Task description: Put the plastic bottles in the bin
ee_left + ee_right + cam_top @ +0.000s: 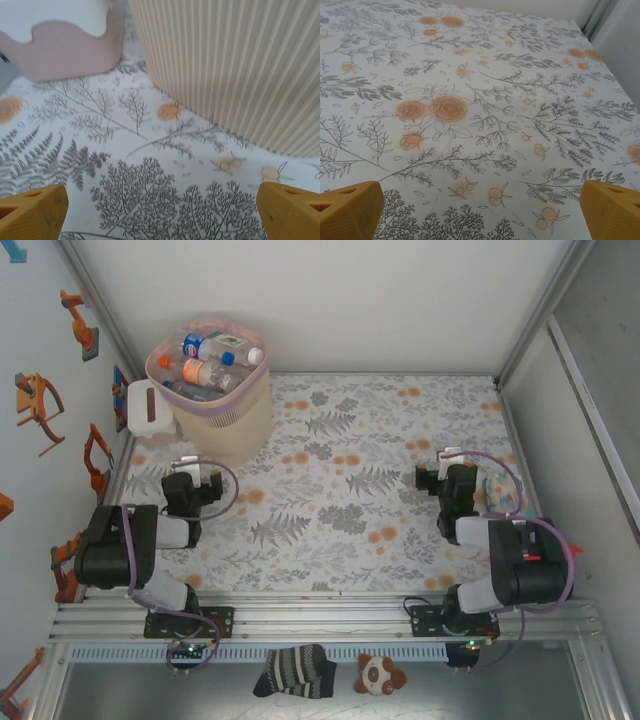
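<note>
A: Your left tool [197, 472] sits at the left side of the desk [330, 510], pointing at the bin [232, 430]. Are you seeing that?

B: Yes, and on your left wrist view the left tool [160, 212] is spread wide. The 2 yellow pads [31, 212] are out at the bottom corners, with bare fern-print desk [125, 165] between them. It has hold of nothing.

A: And the bin?

B: It's in the far left corner of the desk, a tall beige one with a pink liner over the rim. Its ribbed wall [235, 65] rises just ahead of your left tool, to the right. The plastic bottles [205, 365] are heaped inside and reach up to the rim. You can pick out blue, red and white caps among them.

A: What's that beside it?

B: That's a small white box [150, 405] with a brown mark, just left of the bin. On your wrist view it [65, 50] is at the upper left.

A: How about the right side?

B: Your right tool [447, 462] is over at the right of the desk, well apart from the bin. It [480, 212] is gaping as wide as the left one, with a pad [347, 210] in each lower corner. Flower-print desk [470, 100] lies between and ahead of them, and this tool grips nothing either.

A: And at the near edge?

B: A striped sock [295, 672] and a little soft toy [380, 675] lie below the rail, between your 2 arm bases.
</note>
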{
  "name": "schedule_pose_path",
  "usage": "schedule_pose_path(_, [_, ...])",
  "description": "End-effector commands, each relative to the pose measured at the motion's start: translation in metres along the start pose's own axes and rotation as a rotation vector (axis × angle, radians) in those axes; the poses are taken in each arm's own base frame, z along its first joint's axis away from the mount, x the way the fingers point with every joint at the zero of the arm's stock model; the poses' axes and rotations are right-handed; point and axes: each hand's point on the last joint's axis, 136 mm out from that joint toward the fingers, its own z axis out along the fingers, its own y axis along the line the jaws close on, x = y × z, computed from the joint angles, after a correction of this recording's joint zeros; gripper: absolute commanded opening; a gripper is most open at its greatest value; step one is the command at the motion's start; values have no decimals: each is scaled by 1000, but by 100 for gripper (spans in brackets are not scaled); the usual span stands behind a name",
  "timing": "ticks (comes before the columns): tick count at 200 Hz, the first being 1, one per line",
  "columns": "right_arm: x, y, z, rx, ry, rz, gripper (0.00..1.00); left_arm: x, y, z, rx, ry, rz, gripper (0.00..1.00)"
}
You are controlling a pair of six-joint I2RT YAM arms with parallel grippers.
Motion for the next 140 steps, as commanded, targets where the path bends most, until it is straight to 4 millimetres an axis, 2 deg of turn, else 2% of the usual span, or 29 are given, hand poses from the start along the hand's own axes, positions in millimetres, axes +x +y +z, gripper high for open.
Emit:
schedule_pose_path(1, [-9, -3, 7, -53, -55, 71, 99, -38, -16, 4, 96, -94, -20, 96])
schedule_pose_path(9, [-7, -2, 14, -74, -61, 77, 99, -39, -8, 9, 55, -79, -41, 96])
schedule_pose_path(19, [-2, -13, 14, -49, -34, 123, 100, -37, 0, 11, 25, -49, -69, 96])
schedule_pose_path(45, [-1, -21, 18, -8, -18, 144, 99, -37, 0, 11, 33, -49, -77, 96])
schedule_pose_path(140, [-2, -20, 19, -8, -14, 143, 100, -38, 1, 12, 35, -53, -79, 96])
